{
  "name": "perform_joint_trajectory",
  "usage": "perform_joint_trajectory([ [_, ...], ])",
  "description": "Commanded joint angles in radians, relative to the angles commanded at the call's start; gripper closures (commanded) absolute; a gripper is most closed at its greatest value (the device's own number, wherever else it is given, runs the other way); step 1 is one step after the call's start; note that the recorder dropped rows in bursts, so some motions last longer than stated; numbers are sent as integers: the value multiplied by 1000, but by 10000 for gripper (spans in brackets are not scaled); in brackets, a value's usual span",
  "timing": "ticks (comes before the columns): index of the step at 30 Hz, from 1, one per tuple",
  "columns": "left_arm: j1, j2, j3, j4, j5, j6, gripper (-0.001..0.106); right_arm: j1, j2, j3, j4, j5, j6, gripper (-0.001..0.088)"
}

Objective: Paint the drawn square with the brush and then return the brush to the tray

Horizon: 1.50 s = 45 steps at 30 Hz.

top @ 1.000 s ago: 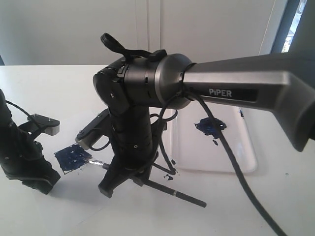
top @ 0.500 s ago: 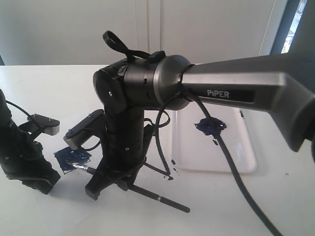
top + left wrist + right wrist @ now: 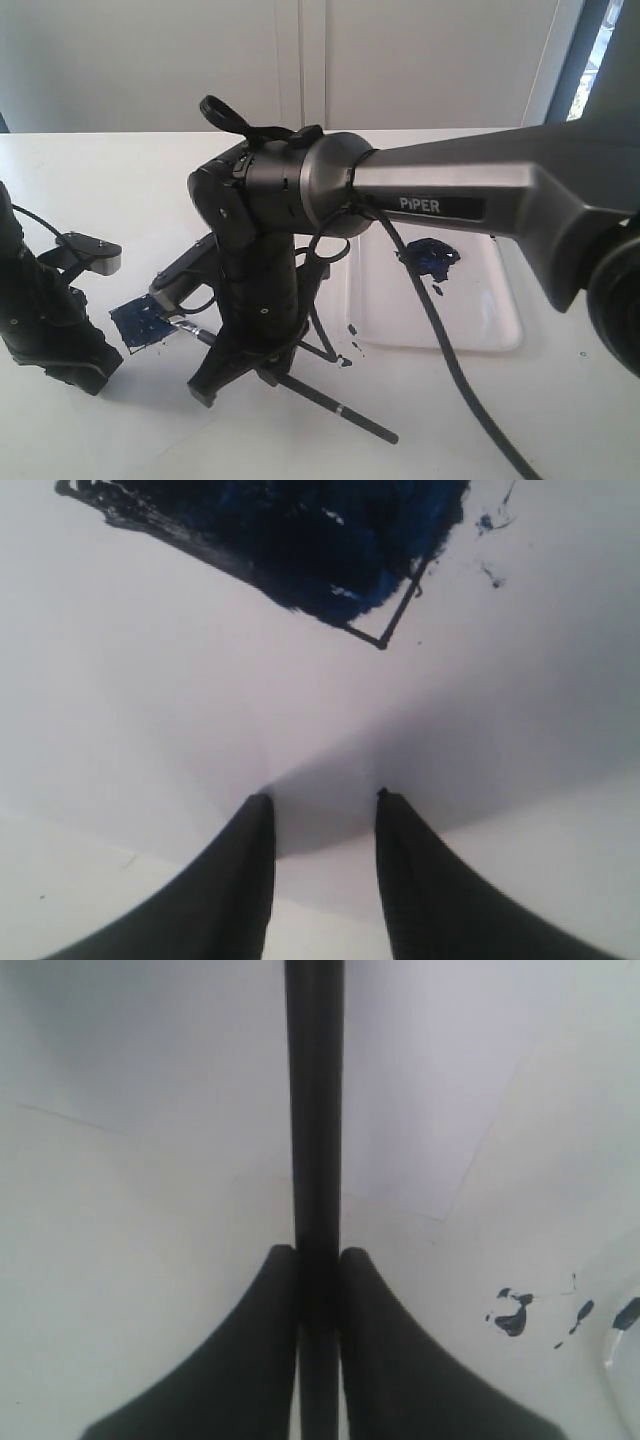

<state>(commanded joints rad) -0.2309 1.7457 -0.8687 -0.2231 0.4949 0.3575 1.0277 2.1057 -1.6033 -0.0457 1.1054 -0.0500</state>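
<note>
The drawn square [image 3: 143,323] lies on the white paper at the left, its inside smeared dark blue; in the left wrist view the dark blue square [image 3: 300,540] still shows one blank corner. My right gripper [image 3: 243,365] reaches across the middle and is shut on the brush [image 3: 335,408] by its black handle [image 3: 315,1110]. The brush's ferrule and tip [image 3: 186,328] rest at the square's right edge. My left gripper [image 3: 85,365] stands just left of the square, open and holding nothing [image 3: 320,800]. The tray [image 3: 500,320] with its blue blob [image 3: 430,257] sits to the right.
Small dark paint spatters [image 3: 345,355] mark the table between the paper and the tray, seen also as spatters [image 3: 515,1312] in the right wrist view. The paper sheet [image 3: 420,1080] ends near them. A black cable [image 3: 450,350] hangs from the right arm over the tray.
The right gripper swept the brush tip left and nearer across the square, then back right to its edge. The left gripper stayed still.
</note>
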Motion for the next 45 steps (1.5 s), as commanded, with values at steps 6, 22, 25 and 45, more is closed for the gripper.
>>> perform_joint_trajectory([
  [6,0,0,0,0,-6,0,644,0,0,0,97,-1,-69,868],
  [22,0,0,0,0,-2,0,644,38,0,-1,-54,30,9,868],
  [25,0,0,0,-2,-2,0,644,38,0,-2,-42,31,9,868],
  [45,0,0,0,-4,-2,0,644,42,35,-100,-16,116,-34,868],
])
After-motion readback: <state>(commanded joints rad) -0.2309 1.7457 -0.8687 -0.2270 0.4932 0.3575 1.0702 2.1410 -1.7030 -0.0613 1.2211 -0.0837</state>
